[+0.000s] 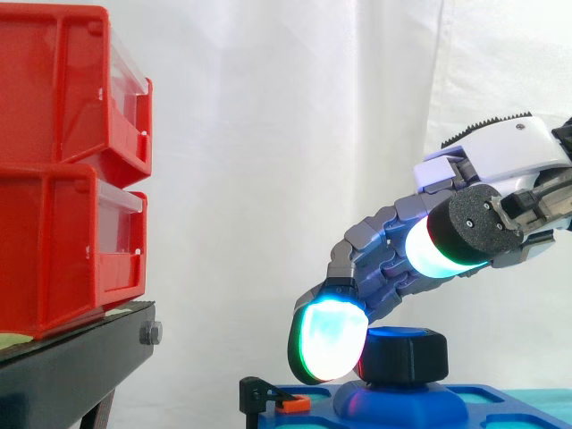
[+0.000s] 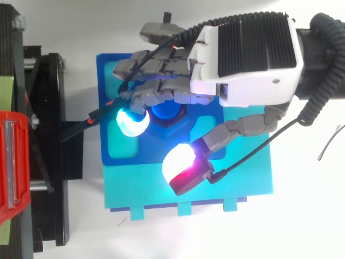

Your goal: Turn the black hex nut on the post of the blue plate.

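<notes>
White curtain (image 1: 268, 107) as backdrop, with red bins (image 1: 63, 179) stacked on a black stand (image 1: 71, 366) at one side.

Item: blue plate (image 2: 105, 70), lying flat just beside the stand. A small black-and-orange clip (image 1: 284, 402) sits at its stand-side edge.

Item: black hex nut (image 1: 404, 356), upright on the raised blue base of the post (image 1: 353, 400), near the middle of the plate.

Item: hand (image 2: 242, 54), reaching in over the plate. Its fingers are curled down over and round the nut, and one cyan-glowing fingertip (image 1: 329, 340) sits at the nut's flank on the bins' side. The thumb (image 2: 180, 164) hangs raised and well apart from the nut, so the hold is a hook round one side rather than a pinch.

Step in hand, as judged: taking purchase on the nut, with no full grip made yet.

Next move calls for: an opposing pad brought against the free flank — most likely the thumb — then a rotation about the post's axis. Pressure should stay level so the pads do not slide off the flats.
</notes>
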### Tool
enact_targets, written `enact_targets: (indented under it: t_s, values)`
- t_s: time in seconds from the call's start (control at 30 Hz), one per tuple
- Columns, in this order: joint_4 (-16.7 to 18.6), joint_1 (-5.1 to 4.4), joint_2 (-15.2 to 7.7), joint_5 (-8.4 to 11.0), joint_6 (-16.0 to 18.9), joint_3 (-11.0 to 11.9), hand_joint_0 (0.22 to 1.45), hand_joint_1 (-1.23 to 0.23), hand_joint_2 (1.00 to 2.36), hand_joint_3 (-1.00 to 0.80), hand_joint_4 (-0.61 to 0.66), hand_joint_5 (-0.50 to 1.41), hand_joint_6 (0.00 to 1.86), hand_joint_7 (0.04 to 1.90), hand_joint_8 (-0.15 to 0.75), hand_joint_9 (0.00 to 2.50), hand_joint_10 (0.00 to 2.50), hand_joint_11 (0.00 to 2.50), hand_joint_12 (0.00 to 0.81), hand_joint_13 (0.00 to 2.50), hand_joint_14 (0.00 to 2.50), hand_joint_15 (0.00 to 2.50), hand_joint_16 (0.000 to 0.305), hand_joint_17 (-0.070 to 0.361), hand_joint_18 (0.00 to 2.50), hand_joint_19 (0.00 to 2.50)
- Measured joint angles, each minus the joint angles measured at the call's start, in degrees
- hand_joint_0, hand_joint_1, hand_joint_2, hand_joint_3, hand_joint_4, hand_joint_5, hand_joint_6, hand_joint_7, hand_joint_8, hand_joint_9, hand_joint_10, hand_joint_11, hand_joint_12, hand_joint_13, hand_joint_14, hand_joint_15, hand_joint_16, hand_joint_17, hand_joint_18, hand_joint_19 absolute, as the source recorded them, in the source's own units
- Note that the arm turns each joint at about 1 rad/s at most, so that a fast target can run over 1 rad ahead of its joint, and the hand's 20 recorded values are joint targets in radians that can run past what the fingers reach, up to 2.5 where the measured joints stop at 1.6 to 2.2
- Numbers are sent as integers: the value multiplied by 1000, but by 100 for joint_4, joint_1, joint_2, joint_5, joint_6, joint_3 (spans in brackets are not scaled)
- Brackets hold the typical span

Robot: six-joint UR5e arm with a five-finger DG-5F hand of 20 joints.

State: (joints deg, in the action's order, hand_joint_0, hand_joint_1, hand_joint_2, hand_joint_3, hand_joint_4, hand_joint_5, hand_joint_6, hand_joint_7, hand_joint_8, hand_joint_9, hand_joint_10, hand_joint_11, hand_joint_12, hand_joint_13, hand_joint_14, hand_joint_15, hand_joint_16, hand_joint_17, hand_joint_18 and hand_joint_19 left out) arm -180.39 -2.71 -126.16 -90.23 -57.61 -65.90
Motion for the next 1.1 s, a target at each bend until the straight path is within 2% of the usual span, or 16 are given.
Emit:
enact_targets:
  t_s: [0.8,1.1]
  values:
    - [54,207,-5,-325,-55,-2,464,-349,1000,-500,201,-202,502,799,239,213,0,0,365,182,0,0,54,122,0,0]
    - [173,355,-2,-550,-123,-131,464,-351,1000,-500,200,-202,502,799,239,213,0,0,366,182,0,0,54,122,0,0]
